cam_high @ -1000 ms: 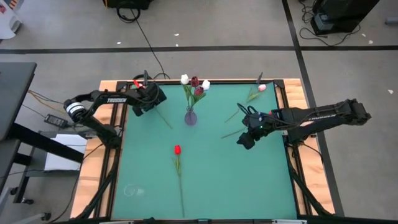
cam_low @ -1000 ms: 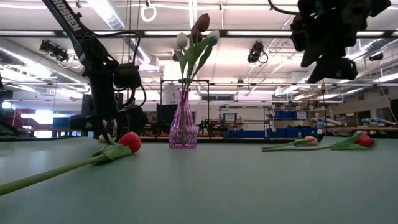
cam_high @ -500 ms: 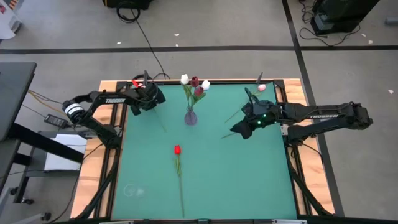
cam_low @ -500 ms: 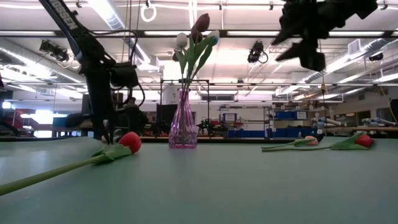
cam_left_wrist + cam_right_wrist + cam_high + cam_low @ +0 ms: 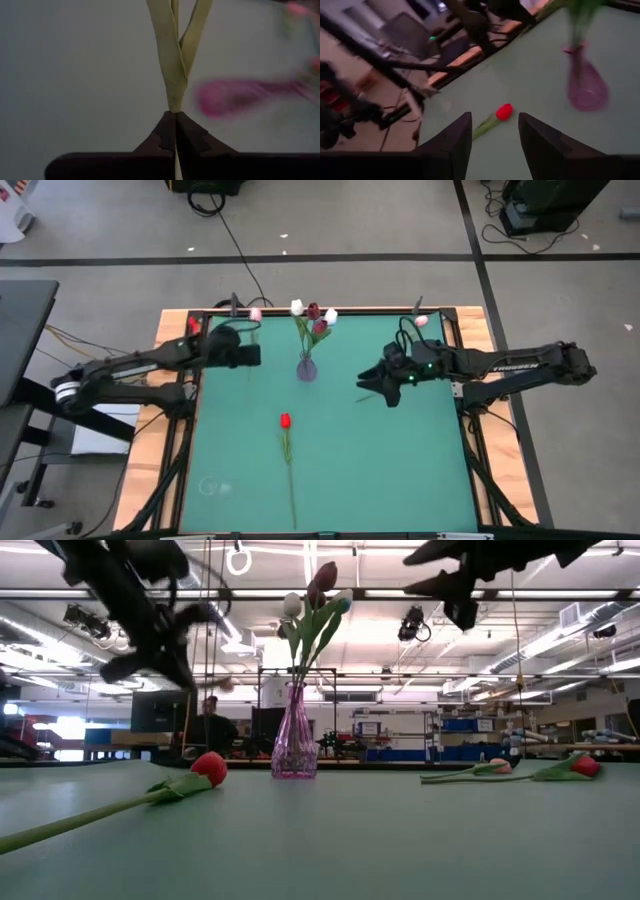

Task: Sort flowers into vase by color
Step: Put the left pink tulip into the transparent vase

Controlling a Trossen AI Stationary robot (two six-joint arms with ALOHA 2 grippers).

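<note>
On the table (image 5: 330,470), near the far edge at centre, stood a purple vase (image 5: 307,367) holding four tulips: two white (image 5: 297,307), one dark red (image 5: 313,310) and one more dark red just below them.

Left of the vase, above the far left part of the table, the left gripper (image 5: 252,355) was clamped shut on a green stem (image 5: 172,70). The left wrist view showed the two fingertips (image 5: 165,132) pressed together with the stem and its two leaves rising from between them. The held stem ran toward the far edge and ended in a pink tulip (image 5: 255,314). In the low view, this gripper hung clear of the surface.

Right of the vase, the right gripper (image 5: 365,382) was raised above the table with its fingers (image 5: 452,142) spread apart and nothing between them.

A bright red tulip (image 5: 285,420) lay near the table's centre, its stem (image 5: 290,480) running toward the near edge. A pink tulip (image 5: 421,321) lay at the far right corner. The low view showed a further red tulip (image 5: 585,766) lying beside it on the right side.
</note>
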